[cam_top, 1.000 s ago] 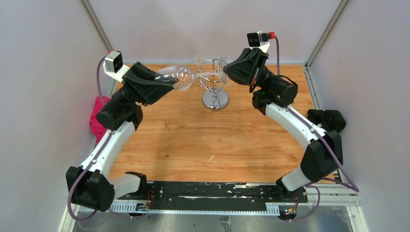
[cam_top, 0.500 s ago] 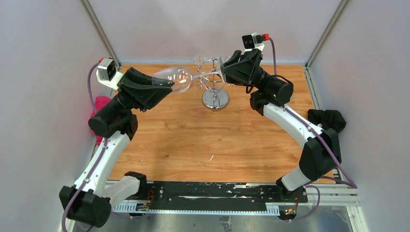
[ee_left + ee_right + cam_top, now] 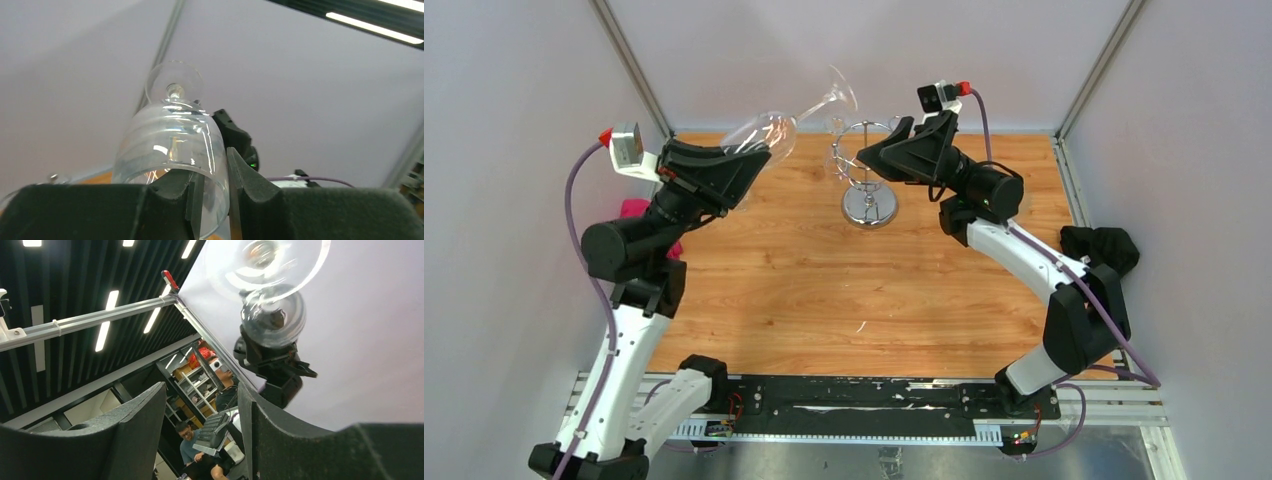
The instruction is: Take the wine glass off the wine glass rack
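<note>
As the left end effector (image 3: 752,155) pinches the wine glass (image 3: 776,126) by its rim alone, it may slip; the right end effector (image 3: 871,157) gapes empty.

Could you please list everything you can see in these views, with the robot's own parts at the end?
wine glass: one, clear, in the air over the table's back left, tilted with its foot up and clear of the rack
wine glass rack: one, shiny chrome, standing at the table's back centre
table: one, wood-brown, under the rack
pink cloth: one, pink, at the table's left edge, partly hidden
black cloth: one, black, at the table's right edge
left hand: one, black, shut on the wine glass's bowl
right hand: one, black, open and holding nothing, beside the rack's top
</note>
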